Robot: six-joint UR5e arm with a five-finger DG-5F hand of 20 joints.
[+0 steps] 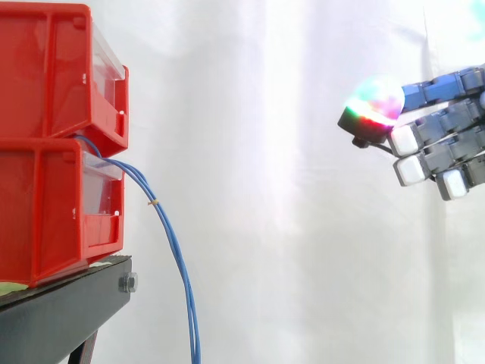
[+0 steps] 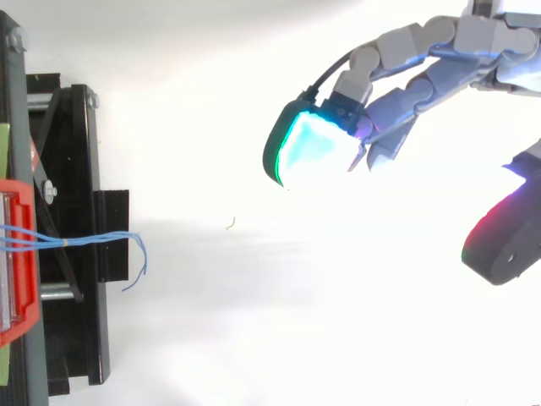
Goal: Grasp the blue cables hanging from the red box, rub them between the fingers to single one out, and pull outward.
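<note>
1. Blue cables [image 1: 173,244] droop from the red box [image 1: 45,212], well beyond and below the hand [image 1: 443,136]. Its fingers are spread and relaxed, holding nothing, probably posed for the approach. The cable ends and the palm are cut off.
2. From above, the cables jut over the black stand [image 2: 76,169], far ahead of the hand. The strand count is unclear.

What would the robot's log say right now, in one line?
stage: before grasp | blue cables: hanging from red box, untouched | hand: open, empty, well apart from them | next: probably reach in
</note>
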